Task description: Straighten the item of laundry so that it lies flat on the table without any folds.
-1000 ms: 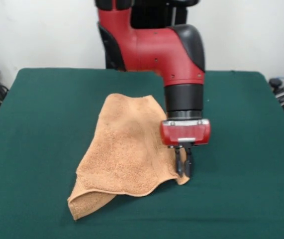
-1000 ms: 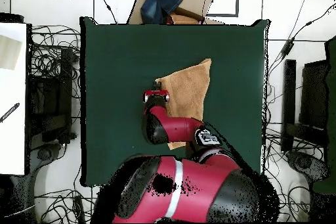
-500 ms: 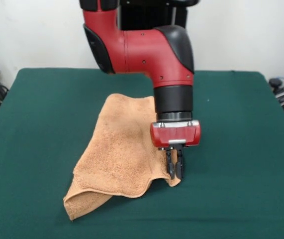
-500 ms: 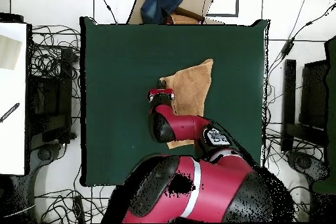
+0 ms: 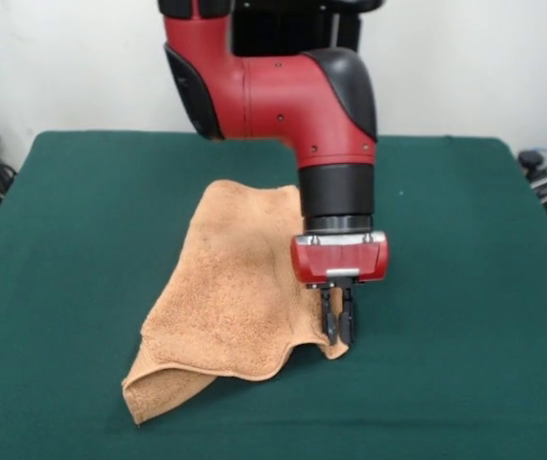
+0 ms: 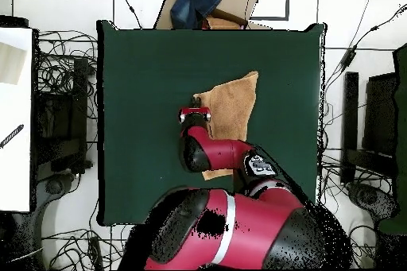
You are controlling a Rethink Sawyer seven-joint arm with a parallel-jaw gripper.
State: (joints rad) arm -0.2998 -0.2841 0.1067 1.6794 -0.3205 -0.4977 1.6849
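Note:
The peach-orange towel (image 5: 235,287) lies rumpled on the dark green table (image 5: 81,249), with a folded-under layer poking out at its near left corner. In the front view my gripper (image 5: 337,326) slants down at the towel's right corner, shut on that corner just above the felt. From overhead the towel (image 6: 232,102) shows as a slanted patch, partly hidden under my arm, with the gripper (image 6: 195,111) at its left edge.
A cardboard box with a dark blue cloth (image 6: 199,1) sits beyond the table's far edge in the overhead view. Cables (image 6: 63,85) and equipment crowd both sides of the table. Open green felt surrounds the towel on all sides.
Over the last second the gripper shifted left in the front view, dragging the towel's corner with it. In the last half second almost nothing moved.

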